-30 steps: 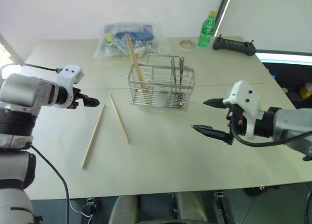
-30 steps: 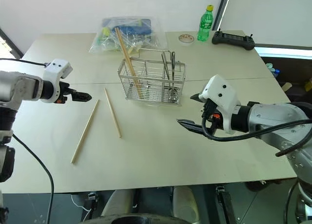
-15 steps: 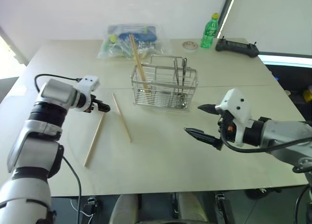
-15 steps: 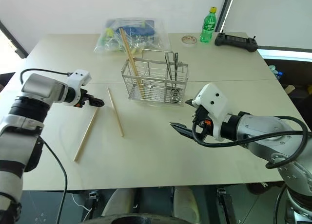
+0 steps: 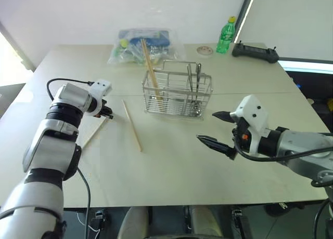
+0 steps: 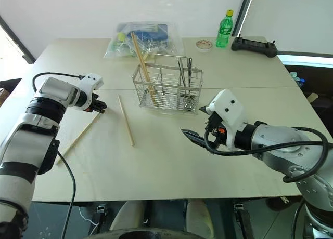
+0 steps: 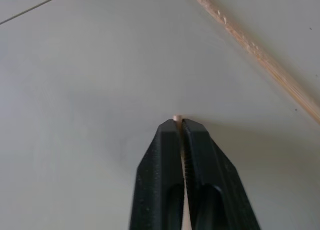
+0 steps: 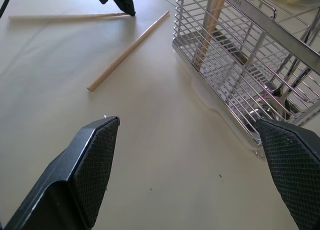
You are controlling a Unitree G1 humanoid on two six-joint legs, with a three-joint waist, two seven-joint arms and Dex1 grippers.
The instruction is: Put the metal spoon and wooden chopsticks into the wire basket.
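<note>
Now I see my left end effector point(image 5: 109, 116) clamped tight on the far tip of one of the wooden chopsticks point(image 5: 93, 133) lying on the worktop point(image 5: 171, 161); the other stick point(image 5: 131, 125) lies just beside it. My right end effector point(image 5: 214, 128) hangs wide apart, empty, near the wire basket point(image 5: 178, 91), where the metal spoon point(image 5: 194, 101) stands.

The left tool point(image 7: 180, 121) points steeply down, fingers pressed together on what seems to be a chopstick point(image 5: 92, 134) tip (just a pale end shows past them). The right tool point(image 5: 218, 129) hangs nearly level, aimed toward the left tool, fingers point(image 8: 86, 166) spread wide and holding nothing.
</note>
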